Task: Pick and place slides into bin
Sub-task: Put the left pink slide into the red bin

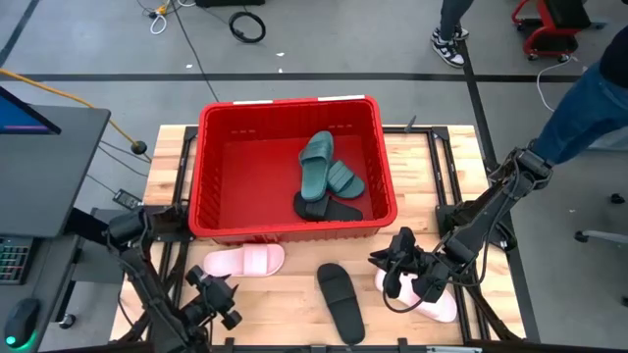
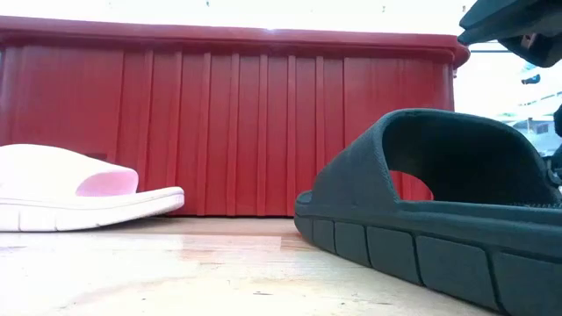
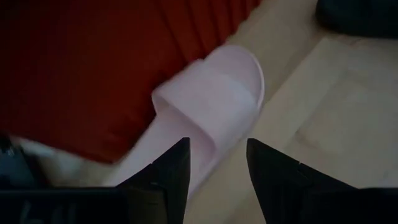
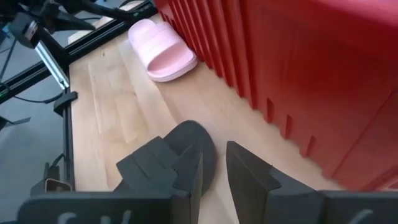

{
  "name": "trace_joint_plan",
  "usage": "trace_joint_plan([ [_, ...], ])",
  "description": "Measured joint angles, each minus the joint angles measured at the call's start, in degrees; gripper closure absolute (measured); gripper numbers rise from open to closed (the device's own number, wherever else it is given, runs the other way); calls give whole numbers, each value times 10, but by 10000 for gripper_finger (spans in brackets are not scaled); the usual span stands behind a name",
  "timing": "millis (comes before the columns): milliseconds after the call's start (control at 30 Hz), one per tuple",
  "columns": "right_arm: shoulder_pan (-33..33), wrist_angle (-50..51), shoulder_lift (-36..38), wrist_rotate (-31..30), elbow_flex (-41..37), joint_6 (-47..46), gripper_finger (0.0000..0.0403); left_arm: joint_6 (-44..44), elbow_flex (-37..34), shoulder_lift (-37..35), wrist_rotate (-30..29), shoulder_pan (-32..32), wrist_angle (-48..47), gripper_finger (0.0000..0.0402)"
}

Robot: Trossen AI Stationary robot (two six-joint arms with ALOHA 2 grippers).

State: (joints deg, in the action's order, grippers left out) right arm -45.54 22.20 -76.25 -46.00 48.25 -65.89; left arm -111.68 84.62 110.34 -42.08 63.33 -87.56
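Black slide (image 2: 439, 211) nearest on pale wood table (image 1: 285, 294); grey floor (image 1: 98, 59) beyond; left hand (image 3: 217, 163) spread, right hand part open.

Red bin (image 1: 211, 167) with ribbed sides; two dark green slides (image 1: 324, 162), black slide (image 1: 341, 299), pale pink slide (image 1: 245, 261), light wood counter (image 1: 285, 304), possibly maple
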Motion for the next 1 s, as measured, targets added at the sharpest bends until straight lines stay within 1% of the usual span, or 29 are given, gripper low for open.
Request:
trace_joint_plan([
  [233,0,0,0,-5,0,16,323,-36,0,0,64,-3,51,240],
  [300,0,0,0,-5,0,16,323,-38,0,0,69,-7,75,238],
  [400,0,0,0,-5,0,16,323,-32,0,3,67,-16,82,231],
  [533,0,0,0,-5,0,15,323,-41,-39,6,70,-23,106,212],
  [633,0,0,0,-5,0,11,323,-45,-79,7,75,-28,140,191],
  [767,0,0,0,-5,0,11,323,-48,-118,7,77,-36,164,163],
  [900,0,0,0,-5,0,11,323,-52,-137,7,76,-49,179,140],
  [1000,0,0,0,-5,0,11,323,-34,-146,7,69,-59,200,128],
])
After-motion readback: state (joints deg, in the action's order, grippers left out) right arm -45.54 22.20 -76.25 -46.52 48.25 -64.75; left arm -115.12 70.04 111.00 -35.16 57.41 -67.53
